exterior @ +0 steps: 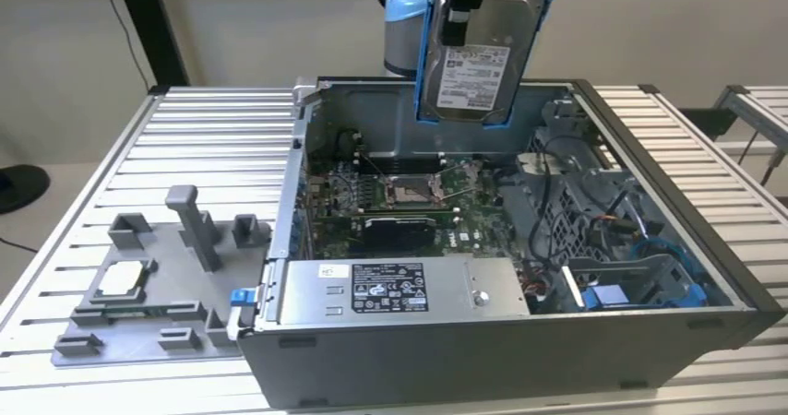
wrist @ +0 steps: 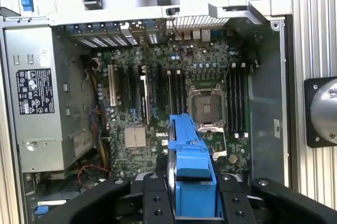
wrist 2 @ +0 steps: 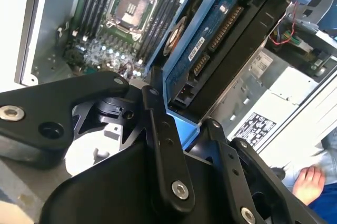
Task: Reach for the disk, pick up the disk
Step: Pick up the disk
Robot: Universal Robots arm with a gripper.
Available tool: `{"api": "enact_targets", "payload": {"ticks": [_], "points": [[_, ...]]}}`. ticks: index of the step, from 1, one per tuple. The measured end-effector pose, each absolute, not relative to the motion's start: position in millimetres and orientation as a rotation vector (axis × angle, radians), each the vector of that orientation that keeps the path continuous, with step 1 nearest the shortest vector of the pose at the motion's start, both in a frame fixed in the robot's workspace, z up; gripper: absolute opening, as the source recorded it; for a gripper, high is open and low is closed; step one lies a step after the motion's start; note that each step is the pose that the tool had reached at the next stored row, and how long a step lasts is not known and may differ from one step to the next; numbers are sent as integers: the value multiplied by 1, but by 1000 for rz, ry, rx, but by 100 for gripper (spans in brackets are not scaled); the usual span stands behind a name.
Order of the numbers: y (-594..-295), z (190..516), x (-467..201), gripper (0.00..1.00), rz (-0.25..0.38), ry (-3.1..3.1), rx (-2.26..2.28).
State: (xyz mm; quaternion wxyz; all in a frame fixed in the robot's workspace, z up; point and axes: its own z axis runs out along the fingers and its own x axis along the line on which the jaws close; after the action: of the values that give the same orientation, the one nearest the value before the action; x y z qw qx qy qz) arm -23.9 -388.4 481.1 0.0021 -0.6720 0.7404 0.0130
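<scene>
Slatted metal table (exterior: pixel 209 129) carries the open computer case (exterior: pixel 493 341); your gripper (wrist: pixel 190 203), fingers clamped on the disk (exterior: pixel 478 65), holds it high above the motherboard (wrist: pixel 158 97). Keep it vertical.

open computer case (exterior: pixel 689 249), motherboard (wrist: pixel 174 92), grey power supply (exterior: pixel 394 290), slatted table (exterior: pixel 209 148)

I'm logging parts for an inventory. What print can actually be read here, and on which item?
Only "DELL" is readable.
Disk: white label, print too small.
Grey box in the computer case: black-and-white label, symbols only, blurred.
Motherboard: white "DELL" marking.
The gripper holds the disk above the case.
</scene>
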Motion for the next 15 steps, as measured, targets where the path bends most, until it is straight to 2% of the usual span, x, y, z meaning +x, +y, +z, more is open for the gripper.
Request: {"api": "enact_targets", "payload": {"ticks": [15], "points": [[-392, 495, -21, 0, 40, 2333, -2102]]}}
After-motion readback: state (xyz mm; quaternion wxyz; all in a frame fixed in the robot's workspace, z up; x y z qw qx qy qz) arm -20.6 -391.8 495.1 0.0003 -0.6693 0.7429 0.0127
